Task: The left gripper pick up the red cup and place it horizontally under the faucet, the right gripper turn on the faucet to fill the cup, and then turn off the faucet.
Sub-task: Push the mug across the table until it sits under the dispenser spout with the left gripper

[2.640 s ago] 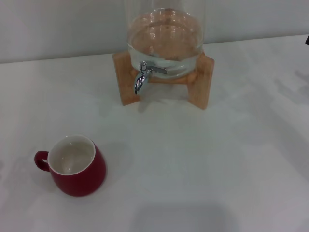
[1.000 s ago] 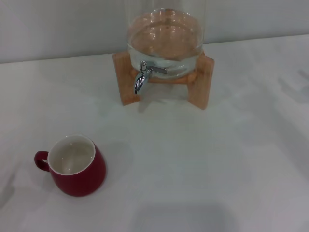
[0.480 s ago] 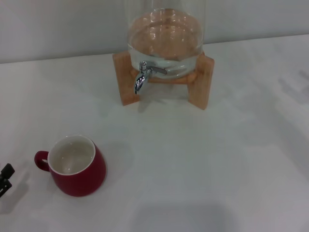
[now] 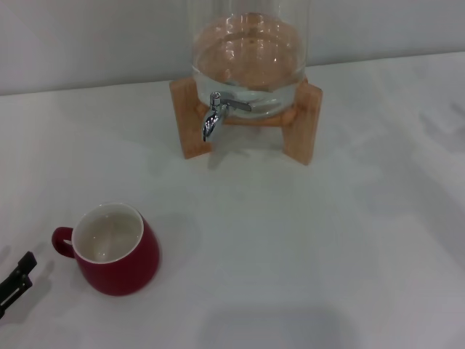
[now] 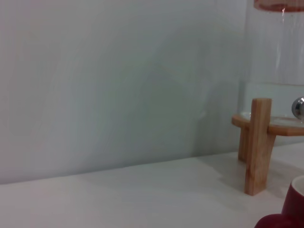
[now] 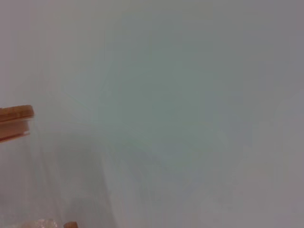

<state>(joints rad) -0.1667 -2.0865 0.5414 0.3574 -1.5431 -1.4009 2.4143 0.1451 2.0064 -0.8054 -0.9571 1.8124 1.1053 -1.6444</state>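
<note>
The red cup (image 4: 116, 251) stands upright on the white table at the near left, cream inside showing, with its handle (image 4: 62, 240) pointing left. My left gripper (image 4: 20, 273) pokes in from the lower left edge, just left of the handle and apart from it; its black fingertips stand apart and hold nothing. The chrome faucet (image 4: 213, 116) juts from the glass dispenser (image 4: 248, 62) at the back centre, lever to the side. In the left wrist view, the cup's rim (image 5: 290, 206) and the faucet (image 5: 299, 108) show at the edge. My right gripper is out of view.
The dispenser rests on a wooden stand (image 4: 301, 120) whose legs flank the faucet. A pale wall runs behind the table. White tabletop (image 4: 305, 247) stretches between the cup and the stand. The right wrist view shows the wall and the dispenser's wooden lid (image 6: 16, 121) and glass body.
My left gripper has come into view at the lower left edge and moved right toward the cup's handle. The cup and faucet have not moved.
</note>
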